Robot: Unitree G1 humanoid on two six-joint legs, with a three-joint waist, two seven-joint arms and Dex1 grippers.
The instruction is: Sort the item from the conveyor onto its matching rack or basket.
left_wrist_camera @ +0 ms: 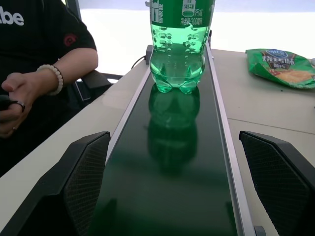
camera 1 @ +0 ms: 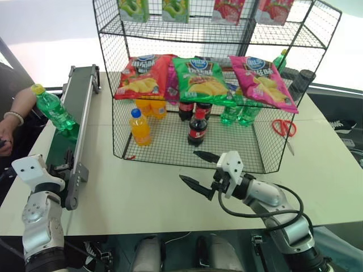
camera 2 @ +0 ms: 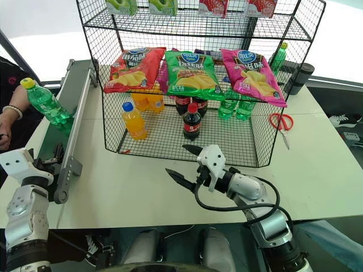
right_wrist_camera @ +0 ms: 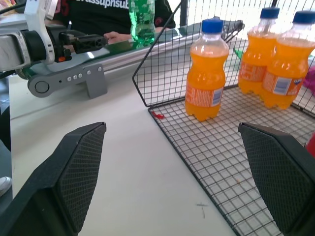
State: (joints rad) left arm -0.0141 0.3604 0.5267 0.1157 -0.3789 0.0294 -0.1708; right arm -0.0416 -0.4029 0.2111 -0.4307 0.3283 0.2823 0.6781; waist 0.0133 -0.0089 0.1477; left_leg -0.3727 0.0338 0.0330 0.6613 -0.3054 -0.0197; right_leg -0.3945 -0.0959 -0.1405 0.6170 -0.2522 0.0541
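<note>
Green soda bottle point(camera 1: 54, 110) with its yellow cap stands upright on the conveyor point(camera 1: 79, 107), at twelve o'clock from my left gripper point(left_wrist_camera: 177, 191), whose fingers are spread wide at the belt's near end. My right gripper point(camera 1: 199, 170) hangs empty, fingers apart, before the rack point(camera 1: 266, 153) at its twelve o'clock.

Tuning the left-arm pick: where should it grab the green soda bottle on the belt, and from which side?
Judging by its pose, grip the green soda bottle around the straight labelled body, coming level along the conveyor from the near end. It stands upright, and the open left gripper already faces it down the belt. The lobed base and narrow neck look less secure.
</note>
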